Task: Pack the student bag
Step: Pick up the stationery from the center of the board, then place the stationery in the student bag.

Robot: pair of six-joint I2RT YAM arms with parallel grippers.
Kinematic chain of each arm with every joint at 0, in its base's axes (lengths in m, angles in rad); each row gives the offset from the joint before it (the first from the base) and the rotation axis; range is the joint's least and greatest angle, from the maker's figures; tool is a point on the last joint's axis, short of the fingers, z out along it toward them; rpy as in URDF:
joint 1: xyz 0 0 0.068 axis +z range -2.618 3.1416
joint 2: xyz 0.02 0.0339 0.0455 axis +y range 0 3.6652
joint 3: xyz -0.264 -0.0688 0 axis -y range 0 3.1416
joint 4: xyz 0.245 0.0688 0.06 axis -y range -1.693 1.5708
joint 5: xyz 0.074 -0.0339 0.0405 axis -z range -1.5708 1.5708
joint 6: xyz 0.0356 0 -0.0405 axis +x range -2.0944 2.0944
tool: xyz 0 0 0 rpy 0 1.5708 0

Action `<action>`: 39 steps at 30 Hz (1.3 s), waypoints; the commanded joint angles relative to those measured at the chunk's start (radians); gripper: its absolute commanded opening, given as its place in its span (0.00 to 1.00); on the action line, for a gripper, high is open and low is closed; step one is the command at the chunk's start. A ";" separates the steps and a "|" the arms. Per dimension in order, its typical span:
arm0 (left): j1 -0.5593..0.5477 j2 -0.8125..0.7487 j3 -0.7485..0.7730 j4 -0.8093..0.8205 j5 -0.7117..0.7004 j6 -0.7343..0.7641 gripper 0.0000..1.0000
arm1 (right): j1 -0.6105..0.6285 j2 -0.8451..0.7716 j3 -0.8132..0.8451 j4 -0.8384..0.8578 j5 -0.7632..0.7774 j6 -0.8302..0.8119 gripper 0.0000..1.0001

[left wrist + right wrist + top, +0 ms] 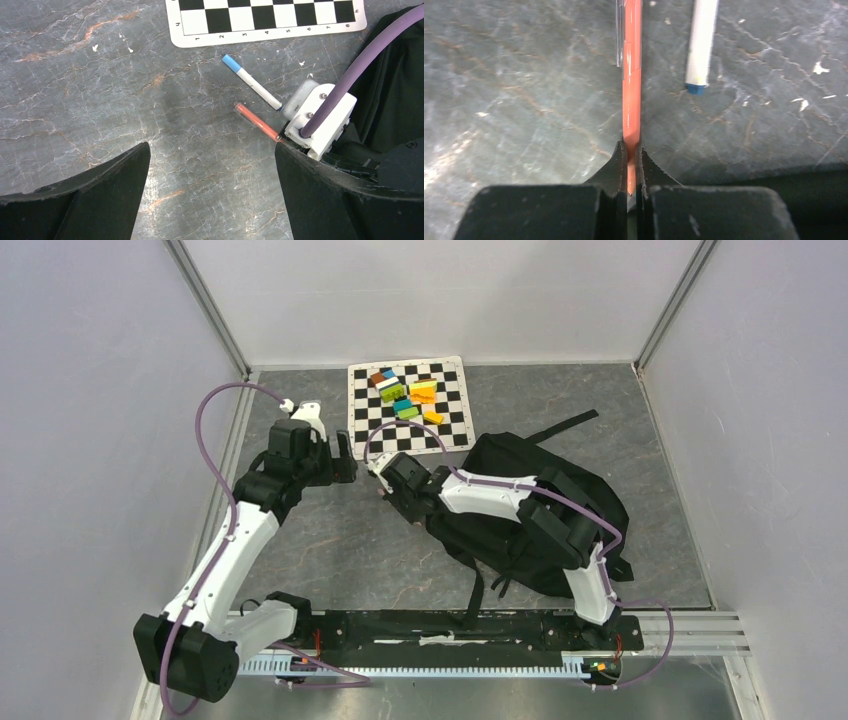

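The black student bag [520,510] lies on the table right of centre, under my right arm. My right gripper [631,160] is shut on the tip end of an orange pen [631,75] that points away from it over the table. The pen [257,121] also shows in the left wrist view, running into the right gripper's white wrist block. A white pen with a blue cap [251,81] lies beside it, and shows in the right wrist view [701,42]. My left gripper [212,195] is open and empty above bare table, left of the pens.
A black-and-white checkered mat [410,405] lies at the back with several small coloured blocks [410,395] on it. Bag straps [475,595] trail toward the near edge. Grey walls close in the sides and back.
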 commanded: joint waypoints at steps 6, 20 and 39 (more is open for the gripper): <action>-0.008 -0.068 -0.036 0.112 0.156 0.021 1.00 | 0.036 -0.334 -0.032 0.018 -0.055 0.122 0.00; -0.148 0.255 0.238 0.103 0.248 -0.066 1.00 | -0.238 -0.868 -0.358 -0.393 0.029 0.123 0.00; -0.148 0.335 0.237 0.173 0.212 -0.087 1.00 | -0.339 -1.104 -0.530 -0.744 0.078 0.211 0.00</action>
